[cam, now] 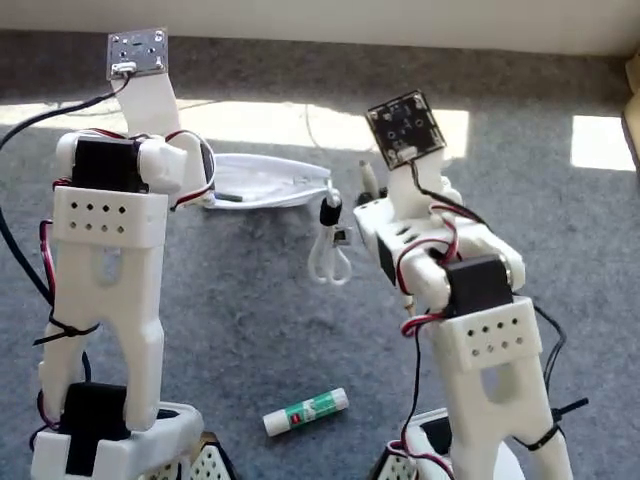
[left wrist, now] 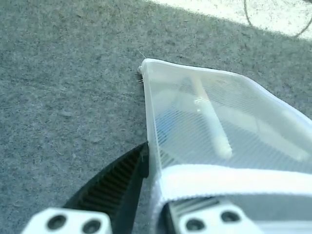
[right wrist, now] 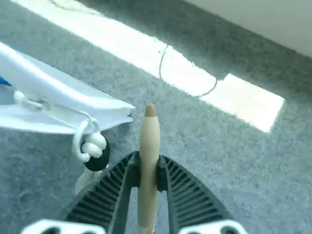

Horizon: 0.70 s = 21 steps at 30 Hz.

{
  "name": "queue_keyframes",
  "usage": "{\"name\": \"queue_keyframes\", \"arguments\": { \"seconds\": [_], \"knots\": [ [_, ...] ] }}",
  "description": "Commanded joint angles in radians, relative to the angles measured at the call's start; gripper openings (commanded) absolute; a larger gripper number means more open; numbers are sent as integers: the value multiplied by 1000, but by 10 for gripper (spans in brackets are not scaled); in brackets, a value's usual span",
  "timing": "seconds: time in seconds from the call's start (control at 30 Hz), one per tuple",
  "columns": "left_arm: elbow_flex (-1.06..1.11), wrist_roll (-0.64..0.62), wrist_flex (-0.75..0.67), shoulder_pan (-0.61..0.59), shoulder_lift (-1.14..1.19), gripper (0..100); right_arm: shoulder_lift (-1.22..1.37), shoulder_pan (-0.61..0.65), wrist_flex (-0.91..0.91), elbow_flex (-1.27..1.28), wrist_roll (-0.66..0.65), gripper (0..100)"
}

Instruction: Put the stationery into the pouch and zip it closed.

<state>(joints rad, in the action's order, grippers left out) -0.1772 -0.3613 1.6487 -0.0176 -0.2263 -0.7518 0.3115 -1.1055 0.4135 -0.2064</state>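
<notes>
A white translucent pouch lies on the grey carpet at the back, with pens showing through its side. My left gripper is shut on the pouch's edge at its left end. My right gripper is shut on a cream pen with a brown tip, which points up past the pouch's right end. A green and white glue stick lies on the carpet near the front, between the two arm bases.
A white looped cord with a black bead lies just off the pouch's right end, close to the right gripper. A thin wire trails over the sunlit carpet behind. A pale wall edge runs along the back.
</notes>
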Motion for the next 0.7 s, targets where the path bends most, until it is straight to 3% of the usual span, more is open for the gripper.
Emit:
{"name": "queue_keyframes", "arguments": {
  "seconds": [0.0, 0.3, 0.67],
  "knots": [
    [-61, -15, -15, 19, -38, 6, -88, 44, 90, -45, 66, 4],
    [-59, -15, -15, 19, -36, 6, -200, 170, 334, -45, 150, 4],
    [-54, -15, -15, 16, -36, 6, -225, 325, 622, -39, 149, 4]
  ]
}}
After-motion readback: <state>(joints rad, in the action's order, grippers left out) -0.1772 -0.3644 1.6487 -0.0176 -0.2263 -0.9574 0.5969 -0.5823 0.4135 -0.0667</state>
